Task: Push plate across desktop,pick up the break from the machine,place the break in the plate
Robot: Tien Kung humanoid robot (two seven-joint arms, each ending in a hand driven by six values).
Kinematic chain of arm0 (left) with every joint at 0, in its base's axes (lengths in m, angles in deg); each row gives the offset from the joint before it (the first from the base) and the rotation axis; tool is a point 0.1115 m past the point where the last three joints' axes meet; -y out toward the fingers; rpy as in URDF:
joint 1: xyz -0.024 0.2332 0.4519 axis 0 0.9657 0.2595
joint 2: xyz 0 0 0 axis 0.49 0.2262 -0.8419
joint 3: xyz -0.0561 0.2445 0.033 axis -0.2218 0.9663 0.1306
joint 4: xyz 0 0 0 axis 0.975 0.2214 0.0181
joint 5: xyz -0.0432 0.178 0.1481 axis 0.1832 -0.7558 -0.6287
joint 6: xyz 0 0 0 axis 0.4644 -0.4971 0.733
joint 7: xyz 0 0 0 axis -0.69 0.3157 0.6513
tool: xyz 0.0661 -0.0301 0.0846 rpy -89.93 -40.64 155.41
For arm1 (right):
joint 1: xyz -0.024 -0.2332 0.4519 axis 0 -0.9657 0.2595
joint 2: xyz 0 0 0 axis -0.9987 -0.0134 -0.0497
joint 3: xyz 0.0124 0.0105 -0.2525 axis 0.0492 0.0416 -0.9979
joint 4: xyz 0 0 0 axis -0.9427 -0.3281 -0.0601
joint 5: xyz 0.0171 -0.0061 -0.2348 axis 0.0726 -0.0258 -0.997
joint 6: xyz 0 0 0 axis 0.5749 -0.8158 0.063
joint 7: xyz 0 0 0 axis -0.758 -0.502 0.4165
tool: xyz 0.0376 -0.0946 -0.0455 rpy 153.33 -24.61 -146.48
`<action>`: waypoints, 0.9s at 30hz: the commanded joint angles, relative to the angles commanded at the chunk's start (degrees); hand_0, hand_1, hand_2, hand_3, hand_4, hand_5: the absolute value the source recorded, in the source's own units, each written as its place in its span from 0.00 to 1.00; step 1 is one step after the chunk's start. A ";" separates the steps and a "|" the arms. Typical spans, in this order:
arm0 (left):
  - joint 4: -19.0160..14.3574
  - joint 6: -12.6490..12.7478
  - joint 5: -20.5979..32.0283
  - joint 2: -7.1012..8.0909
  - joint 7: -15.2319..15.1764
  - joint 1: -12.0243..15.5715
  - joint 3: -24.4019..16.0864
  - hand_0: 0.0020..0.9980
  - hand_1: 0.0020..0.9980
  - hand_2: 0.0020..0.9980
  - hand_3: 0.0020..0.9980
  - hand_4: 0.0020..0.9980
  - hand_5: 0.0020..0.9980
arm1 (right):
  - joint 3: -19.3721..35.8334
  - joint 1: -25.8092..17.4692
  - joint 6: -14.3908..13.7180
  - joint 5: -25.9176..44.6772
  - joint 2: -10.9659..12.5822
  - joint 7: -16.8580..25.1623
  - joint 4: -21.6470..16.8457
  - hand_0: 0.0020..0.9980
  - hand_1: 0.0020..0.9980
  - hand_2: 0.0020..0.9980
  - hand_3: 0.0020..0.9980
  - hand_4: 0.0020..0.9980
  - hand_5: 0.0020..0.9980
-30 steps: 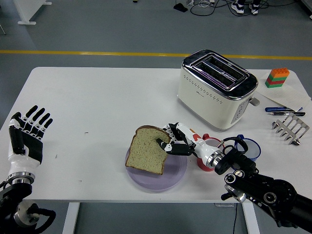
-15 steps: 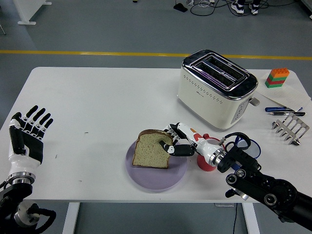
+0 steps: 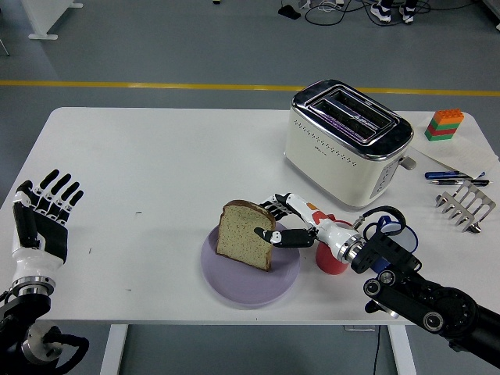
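Over the lilac plate point(image 3: 234, 285) near the table's point(image 3: 156, 172) front edge, your right hand point(image 3: 285, 228) pinches the bread slice point(image 3: 244, 242) — it stands tilted, its lower edge on the plate. Your left hand point(image 3: 43, 223) hovers at the left edge, fingers spread, holding nothing — the toaster point(image 3: 344, 144) sits behind.

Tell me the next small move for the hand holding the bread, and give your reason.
Probably lower and tip the bread slice flat onto the purple plate, then open the fingers. The right hand grips the slice by its right edge, standing nearly upright with its bottom edge at the plate, so little travel is left. The left hand hovers open at the table's left edge.
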 joint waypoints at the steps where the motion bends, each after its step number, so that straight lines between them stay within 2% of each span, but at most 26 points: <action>1: 0.00 0.01 0.01 0.00 -0.01 0.00 0.00 0.73 0.69 0.68 0.65 0.45 1.00 | 0.07 0.00 -0.06 -0.15 0.00 0.01 0.04 0.74 0.68 0.66 0.69 0.83 0.36; 4: -0.01 0.06 0.05 -0.01 -0.09 0.05 -0.09 0.73 0.69 0.68 0.65 0.45 1.00 | 1.14 -0.15 -1.11 -0.61 0.04 0.57 0.19 0.74 0.68 0.66 0.69 0.83 0.36; 5: -0.01 0.07 0.06 -0.01 -0.10 0.06 -0.10 0.73 0.69 0.68 0.65 0.45 1.00 | 1.27 -0.16 -1.24 -0.63 0.05 0.65 0.20 0.79 0.71 0.69 0.72 0.81 0.33; 10: -0.03 0.11 0.09 -0.03 -0.17 0.06 -0.11 0.73 0.69 0.68 0.65 0.45 1.00 | 3.00 -0.27 -3.48 -0.96 0.17 1.50 0.28 0.79 0.71 0.69 0.72 0.81 0.33; 15: -0.03 0.09 0.08 -0.04 -0.16 0.07 -0.06 0.73 0.69 0.68 0.65 0.45 1.00 | 4.87 -0.53 -4.52 -0.94 0.55 2.27 -0.31 0.79 0.72 0.70 0.73 0.79 0.32; 22: -0.02 0.12 0.08 -0.01 -0.15 0.16 -0.06 0.73 0.69 0.68 0.65 0.45 1.00 | 7.29 -0.67 -5.38 -1.75 1.86 2.52 -3.33 0.79 0.72 0.70 0.72 0.79 0.33; 27: 0.09 0.12 0.10 0.00 -0.14 0.34 -0.05 0.73 0.69 0.68 0.65 0.45 1.00 | 9.58 -0.67 -5.56 -4.89 3.18 1.83 -5.82 0.79 0.72 0.70 0.73 0.82 0.36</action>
